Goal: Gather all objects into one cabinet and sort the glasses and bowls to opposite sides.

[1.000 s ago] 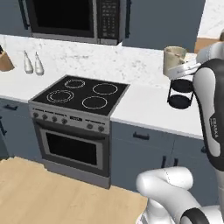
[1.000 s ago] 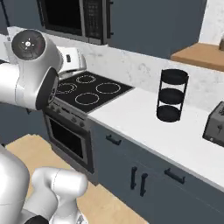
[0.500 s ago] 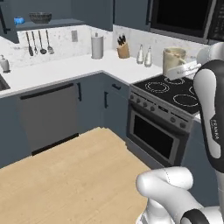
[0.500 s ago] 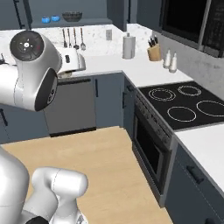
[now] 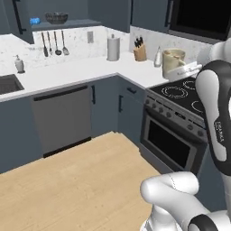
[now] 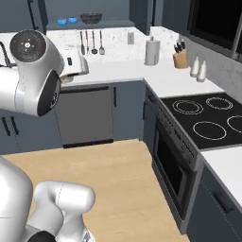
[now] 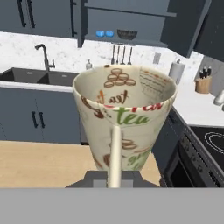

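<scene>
My gripper (image 7: 114, 177) is shut on the cream mug (image 7: 124, 113), a speckled cup with printed tea lettering. The mug covers the fingertips, and its handle (image 7: 115, 153) points toward the camera. In the left base view the mug (image 5: 173, 61) is held high above the floor, at the end of the arm. Far ahead, two blue bowls (image 7: 100, 33) (image 7: 109, 33) sit side by side on the shelf of the open slate-blue wall cabinet (image 7: 131, 17), left of a dark mesh basket (image 7: 127, 34). The right base view also shows the bowls (image 6: 62, 21) (image 6: 72, 20).
A sink (image 7: 26, 76) with a faucet (image 7: 43, 52) lies below the cabinet. On my right is the stove (image 5: 189, 97), and the dishwasher (image 5: 63, 117) stands ahead. A paper towel roll (image 5: 113, 47) and a knife block (image 5: 140, 53) stand in the counter corner. Wooden floor (image 5: 67, 180) lies open in front.
Both base views have swung left: the stove slid to the right, and the corner counter, sink and open cabinet came into view. The mug stays in my gripper.
</scene>
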You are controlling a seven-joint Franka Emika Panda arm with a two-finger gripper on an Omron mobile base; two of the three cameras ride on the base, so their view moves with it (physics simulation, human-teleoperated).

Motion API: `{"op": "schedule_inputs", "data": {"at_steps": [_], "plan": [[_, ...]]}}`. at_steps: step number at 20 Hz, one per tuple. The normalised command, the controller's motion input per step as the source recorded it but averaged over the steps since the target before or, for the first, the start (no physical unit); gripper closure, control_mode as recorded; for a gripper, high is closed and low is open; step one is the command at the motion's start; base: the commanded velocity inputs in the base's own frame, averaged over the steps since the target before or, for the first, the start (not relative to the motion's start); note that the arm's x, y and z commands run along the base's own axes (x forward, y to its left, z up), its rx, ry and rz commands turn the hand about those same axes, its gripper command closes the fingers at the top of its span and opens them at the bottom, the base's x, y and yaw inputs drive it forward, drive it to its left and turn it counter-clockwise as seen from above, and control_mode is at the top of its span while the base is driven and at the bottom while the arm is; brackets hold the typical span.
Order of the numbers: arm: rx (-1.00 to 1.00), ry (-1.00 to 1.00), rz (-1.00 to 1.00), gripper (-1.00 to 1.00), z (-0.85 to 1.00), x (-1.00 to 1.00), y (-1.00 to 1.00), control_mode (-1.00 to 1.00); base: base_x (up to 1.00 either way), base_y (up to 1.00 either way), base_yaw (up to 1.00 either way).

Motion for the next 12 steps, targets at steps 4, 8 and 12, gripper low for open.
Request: {"op": "schedule_inputs", "data": {"at_steps": [4,8,12], "plan": [[0.00,0.00,0.00,1.00,0.00,0.00,0.00,1.00,0.81,0.00,0.07],[0.00,0.00,0.00,1.00,0.00,0.00,0.00,1.00,1.00,-0.05,0.28],[0.00,0.00,0.00,1.00,0.00,0.00,0.00,1.00,1.00,-0.13,0.33]]}}
